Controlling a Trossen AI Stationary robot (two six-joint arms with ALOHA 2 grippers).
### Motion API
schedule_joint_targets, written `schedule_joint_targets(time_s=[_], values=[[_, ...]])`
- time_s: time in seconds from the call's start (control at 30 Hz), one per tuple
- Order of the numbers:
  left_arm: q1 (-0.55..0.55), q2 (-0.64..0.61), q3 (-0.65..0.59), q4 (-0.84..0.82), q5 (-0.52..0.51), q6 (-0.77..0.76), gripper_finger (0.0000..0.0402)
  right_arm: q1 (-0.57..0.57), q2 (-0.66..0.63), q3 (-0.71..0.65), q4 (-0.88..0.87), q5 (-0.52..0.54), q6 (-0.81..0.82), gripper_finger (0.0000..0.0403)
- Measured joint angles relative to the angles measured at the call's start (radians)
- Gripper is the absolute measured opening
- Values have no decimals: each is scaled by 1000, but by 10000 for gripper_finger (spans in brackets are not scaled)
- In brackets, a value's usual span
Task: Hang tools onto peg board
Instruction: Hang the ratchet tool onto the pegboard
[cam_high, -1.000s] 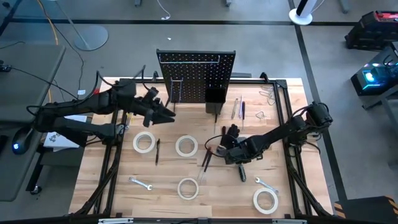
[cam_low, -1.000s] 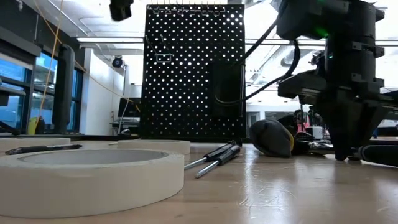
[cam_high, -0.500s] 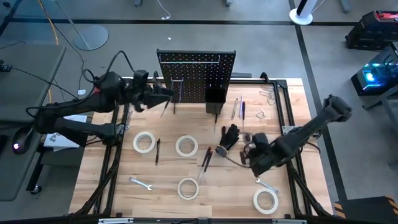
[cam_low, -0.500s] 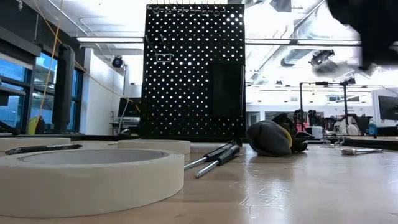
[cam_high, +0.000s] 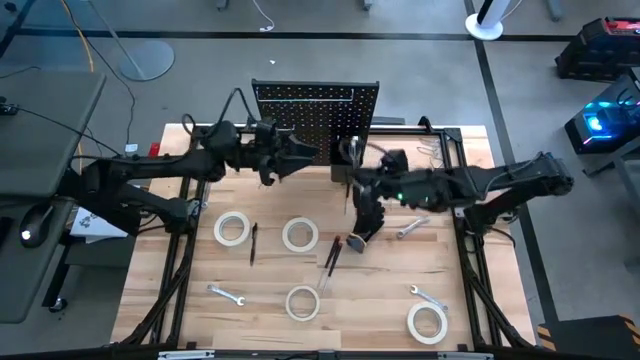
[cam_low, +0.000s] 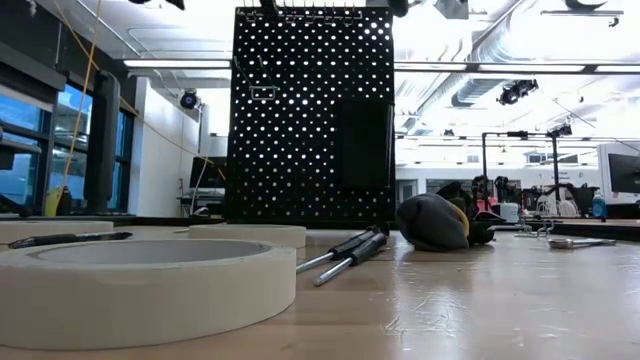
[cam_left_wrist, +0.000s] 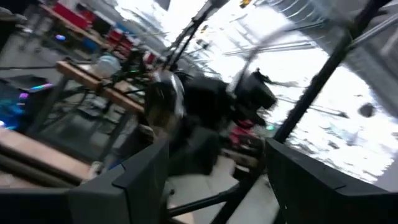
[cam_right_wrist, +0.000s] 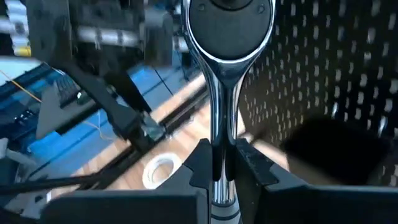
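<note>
Robotics lab or workshop, grey concrete floor (cam_high: 420, 70), wooden work table (cam_high: 380, 300) in black frame, exposed ceiling ducts (cam_low: 480, 40), monitors (cam_low: 622, 172) and benches behind

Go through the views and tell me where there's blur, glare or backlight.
Left wrist view: smeared all over, with the bright ceiling washing out the upper right. Low view: the peg board stands backlit against bright ceiling lights, and the near tape roll is soft. Right wrist view: the ratchet in the right tool is sharp and gleams; the room behind is soft. High view: evenly lit, no glare.
</note>
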Motion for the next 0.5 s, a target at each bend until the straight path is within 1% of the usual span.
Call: schedule_joint_targets(time_s=[0.1,0.23,0.37,0.5], values=[[-17,23,0,52,24,4,253,-37,-2,6,121,-54,-112,25],[-38,53,0,108,25,77,253,-87,17,8,296,-217,-211,25],[-39,83,1,107,-7,110,253,-123,60,7,359,-350,-230,25],[-34,93,1,110,-58,107,253,-150,80,6,378,-445,-208,25]])
